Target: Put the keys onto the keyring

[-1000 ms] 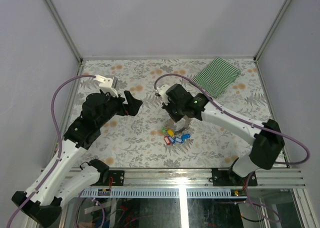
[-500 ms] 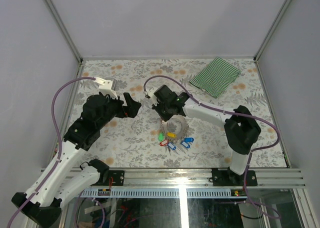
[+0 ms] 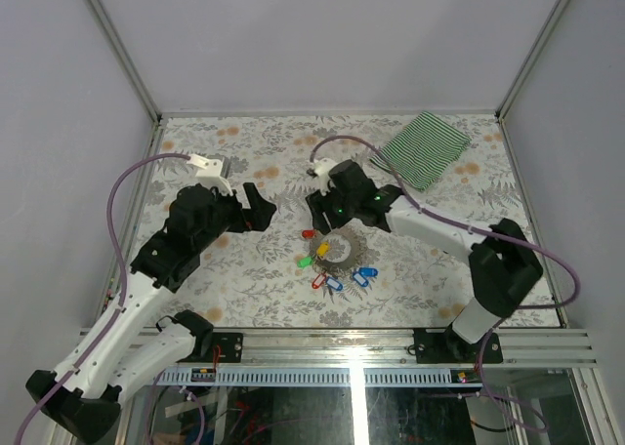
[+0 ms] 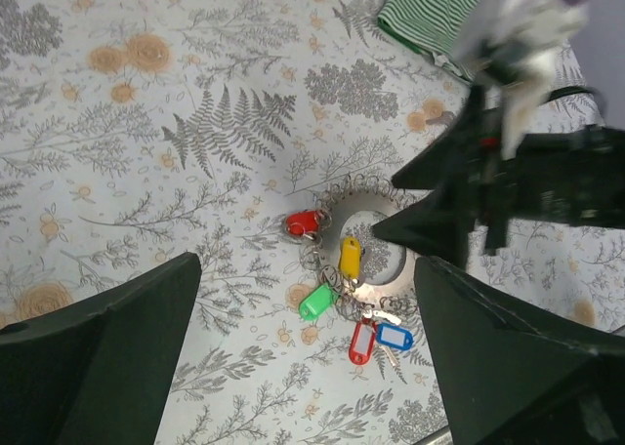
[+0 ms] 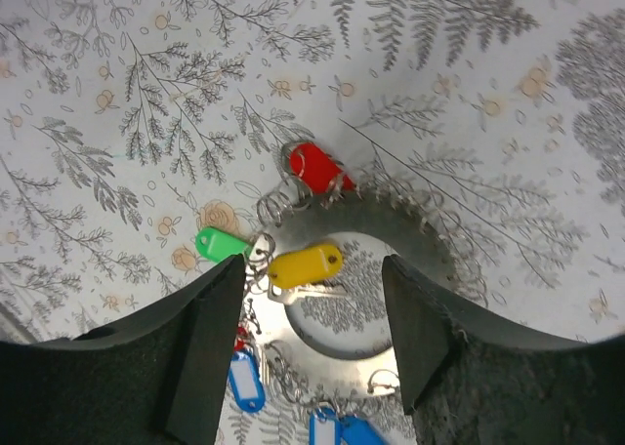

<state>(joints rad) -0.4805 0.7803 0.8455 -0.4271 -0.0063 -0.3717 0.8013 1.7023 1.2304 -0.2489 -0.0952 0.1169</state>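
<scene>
The keyring (image 3: 344,251), a grey metal ring with coiled links, lies flat on the floral table. Keys with coloured tags sit on and around its left and near sides: red (image 3: 309,234), yellow (image 3: 323,249), green (image 3: 305,262) and blue (image 3: 366,272). My right gripper (image 3: 325,218) hovers just above the ring, open and holding nothing. In the right wrist view its fingers straddle the yellow tag (image 5: 306,265), with the ring (image 5: 420,232), red tag (image 5: 314,164) and green tag (image 5: 220,244) below. My left gripper (image 3: 260,206) is open to the left of the ring. Its wrist view looks down on the keys (image 4: 350,255).
A green-striped cloth (image 3: 422,147) lies at the far right corner, also in the left wrist view (image 4: 439,16). Grey walls with metal posts enclose the table. A metal rail (image 3: 361,345) runs along the near edge by the arm bases.
The right gripper has gone from shut to open and shifted back over the ring. The ring and keys now lie spread out, a little left of where they were.
</scene>
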